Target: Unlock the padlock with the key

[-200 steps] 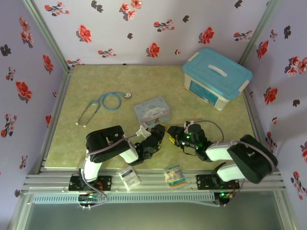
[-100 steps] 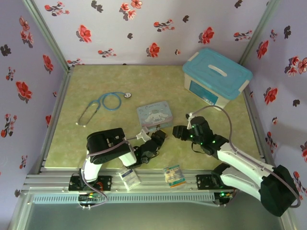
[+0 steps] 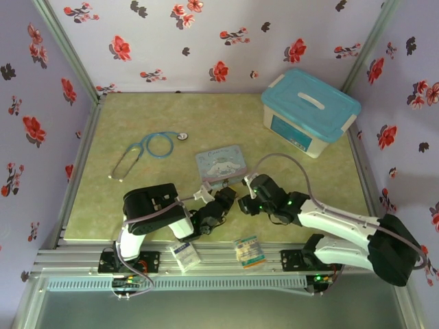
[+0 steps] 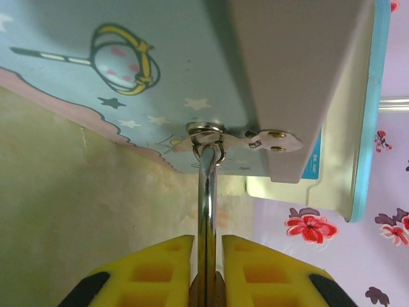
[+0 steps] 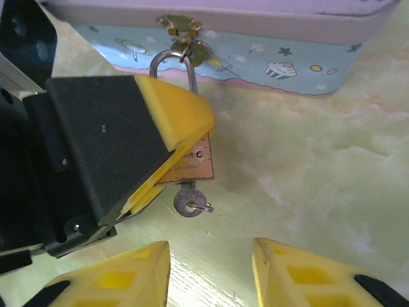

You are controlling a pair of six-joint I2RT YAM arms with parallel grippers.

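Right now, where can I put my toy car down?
Bare mat lies behind the stethoscope, and between the cartoon tin and the storage box. Crowded: in front of the tin, where the left gripper and right gripper meet at the padlock.

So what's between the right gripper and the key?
Just bare table; the right wrist view shows the open right gripper facing the key, which hangs from the padlock.

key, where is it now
In the right wrist view the key sticks out under the padlock, which the left gripper clamps by the tin, just ahead of the open right gripper.
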